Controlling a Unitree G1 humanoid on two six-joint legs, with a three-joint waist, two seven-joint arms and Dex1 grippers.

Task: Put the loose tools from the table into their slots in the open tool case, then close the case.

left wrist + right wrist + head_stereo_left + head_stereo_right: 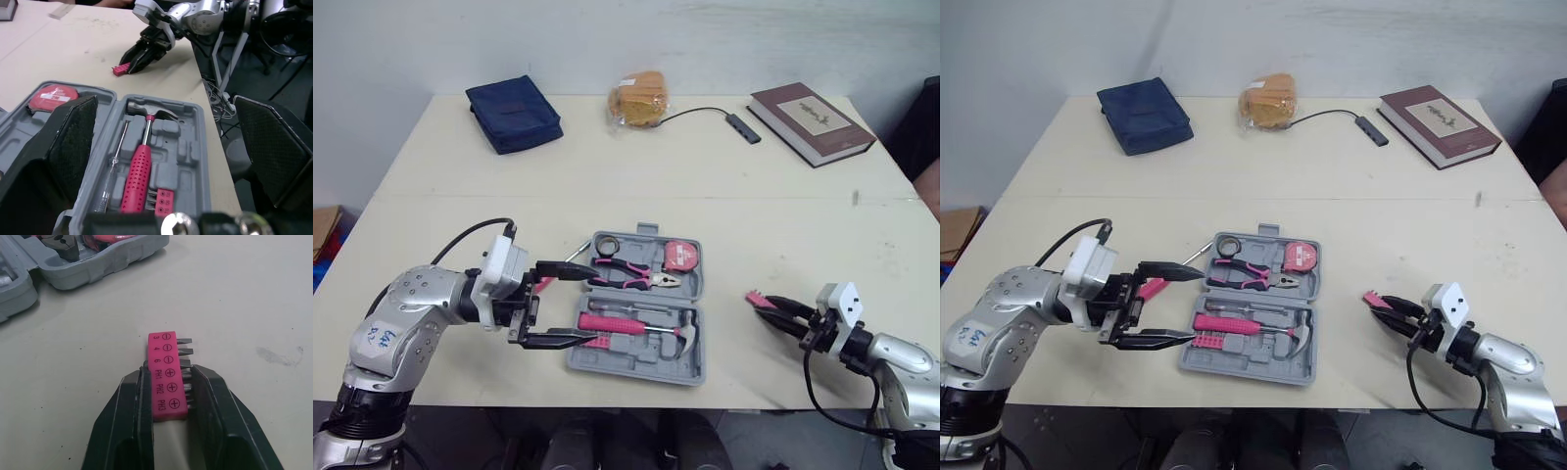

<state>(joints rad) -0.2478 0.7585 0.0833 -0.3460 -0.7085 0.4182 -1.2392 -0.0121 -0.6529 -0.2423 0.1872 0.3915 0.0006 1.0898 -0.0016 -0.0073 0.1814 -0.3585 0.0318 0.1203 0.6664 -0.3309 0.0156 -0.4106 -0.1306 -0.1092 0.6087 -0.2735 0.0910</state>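
Risk of dropping pink bit holder (165, 357), clamped by one end in right hand (168, 374), short of tool case (636, 360).

One tool case (646, 368), one hammer (626, 325), two pink bit holders (164, 200), one book (811, 122), one pouch (514, 113).

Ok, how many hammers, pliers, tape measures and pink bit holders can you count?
hammer: 1
pliers: 1
tape measure: 1
pink bit holder: 2 (one held in the right end effector, one in the tool case)
Total: 5
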